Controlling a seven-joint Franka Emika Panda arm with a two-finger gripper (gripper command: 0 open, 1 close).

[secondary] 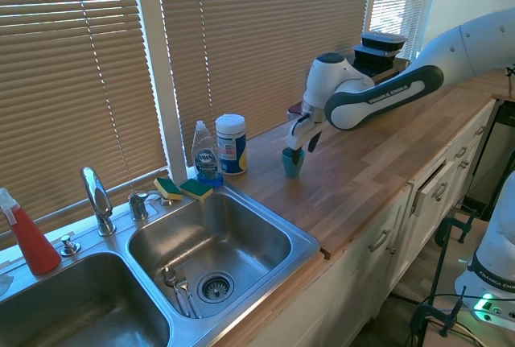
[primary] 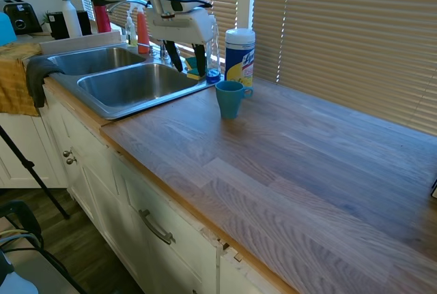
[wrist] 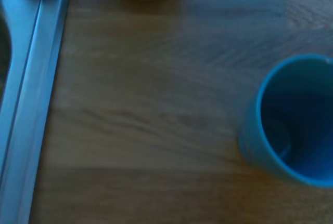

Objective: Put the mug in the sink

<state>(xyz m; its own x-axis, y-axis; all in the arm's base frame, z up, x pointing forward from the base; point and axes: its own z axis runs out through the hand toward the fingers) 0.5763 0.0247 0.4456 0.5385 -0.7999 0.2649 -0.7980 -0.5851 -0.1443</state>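
Observation:
The teal-blue mug [primary: 231, 97] [secondary: 292, 162] stands upright on the wooden counter, just right of the sink [primary: 116, 111] [secondary: 310, 242], its handle pointing away from the sink. My gripper [primary: 186, 61] [secondary: 303, 142] hangs open well above the counter, beside the mug on the sink side, with nothing between its fingers. In the wrist view the mug's open mouth [wrist: 296, 122] shows from above, with the sink's steel rim [wrist: 31, 104] along the opposite edge.
A white-and-yellow wipes canister [primary: 240, 55] [secondary: 231, 144] and a dish soap bottle [secondary: 206, 154] stand behind the mug by the blinds. Sponges [secondary: 181, 188], the faucet [secondary: 96, 198] and a red spray bottle [secondary: 28, 234] line the sink's back. Utensils [secondary: 179, 287] lie in the near basin.

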